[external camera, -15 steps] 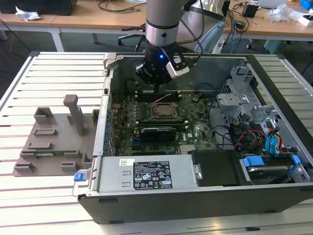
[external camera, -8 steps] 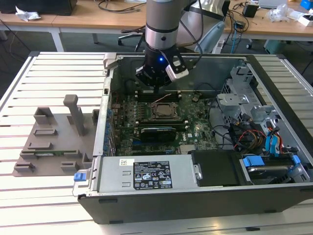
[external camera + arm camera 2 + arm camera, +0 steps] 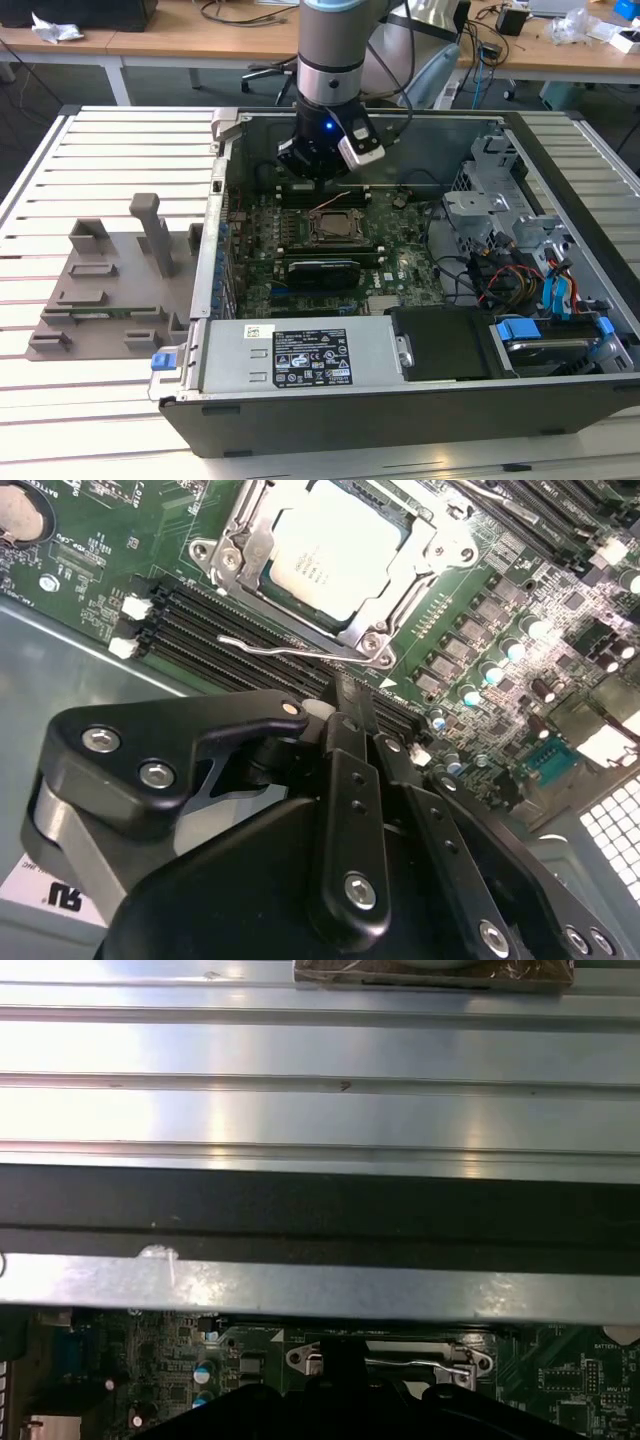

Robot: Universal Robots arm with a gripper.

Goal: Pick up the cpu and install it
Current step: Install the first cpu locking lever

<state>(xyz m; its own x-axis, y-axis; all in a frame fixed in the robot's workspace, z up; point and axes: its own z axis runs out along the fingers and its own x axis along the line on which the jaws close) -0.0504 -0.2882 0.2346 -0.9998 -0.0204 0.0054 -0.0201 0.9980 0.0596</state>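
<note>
Open computer case [image 3: 560, 400] lying on the slatted table [image 3: 100, 150]; its walls are hemming in the board [image 3: 300, 270]. The gripper [image 3: 345, 695], jaws together and empty, is hovering beside the socket [image 3: 230, 555], upper centre, where the cpu [image 3: 335, 545] is sitting; its lower body is cropped.

The cpu [image 3: 335, 548] has a pale, smooth metal top with a satin sheen, ringed by a bright polished steel socket frame [image 3: 240, 542]. The motherboard [image 3: 480, 620] is glossy green laminate. The gripper [image 3: 345, 730] is matt black metal with shiny screw heads. The slatted table [image 3: 110, 150] is brushed aluminium.
</note>
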